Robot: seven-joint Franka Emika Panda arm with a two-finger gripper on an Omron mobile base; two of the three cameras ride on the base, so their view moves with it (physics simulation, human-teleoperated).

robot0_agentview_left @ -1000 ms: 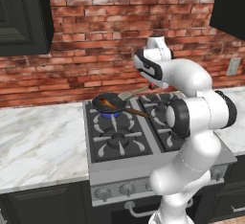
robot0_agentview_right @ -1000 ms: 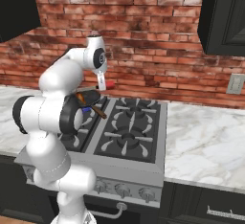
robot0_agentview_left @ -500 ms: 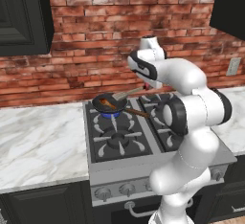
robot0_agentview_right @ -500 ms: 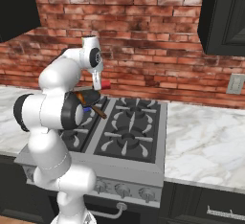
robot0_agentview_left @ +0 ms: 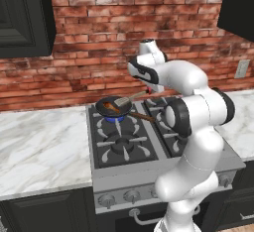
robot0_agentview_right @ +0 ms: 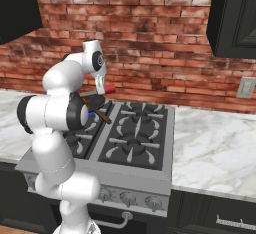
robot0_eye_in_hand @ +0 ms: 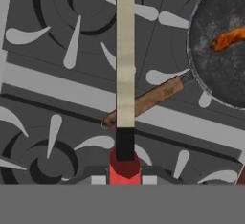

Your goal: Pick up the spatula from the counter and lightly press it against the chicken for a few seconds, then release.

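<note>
My gripper (robot0_agentview_left: 148,93) is shut on the red grip of the spatula (robot0_agentview_left: 131,97), above the back of the stove. Its pale shaft runs left, and the blade hangs over the rear of the black pan (robot0_agentview_left: 114,108) on the back-left burner. Inside the pan lies the orange-brown chicken (robot0_agentview_left: 111,108); whether the blade touches it I cannot tell. In the hand view the spatula (robot0_eye_in_hand: 125,65) runs straight up from my gripper (robot0_eye_in_hand: 125,177), with the pan (robot0_eye_in_hand: 217,60) and the chicken (robot0_eye_in_hand: 228,39) at the upper right. The right base view shows the gripper (robot0_agentview_right: 104,90) and the spatula (robot0_agentview_right: 91,93).
The pan's brown handle (robot0_agentview_left: 144,117) sticks out to the right over the stove (robot0_agentview_left: 124,144), passing under the spatula shaft (robot0_eye_in_hand: 148,101). Marble counter lies to the left (robot0_agentview_left: 39,146) and to the right (robot0_agentview_right: 215,148). A brick wall (robot0_agentview_left: 99,52) stands close behind.
The arm has swung left with the spatula, bringing the blade from beside the pan to over its rear. The gripper has stayed shut on the grip.
</note>
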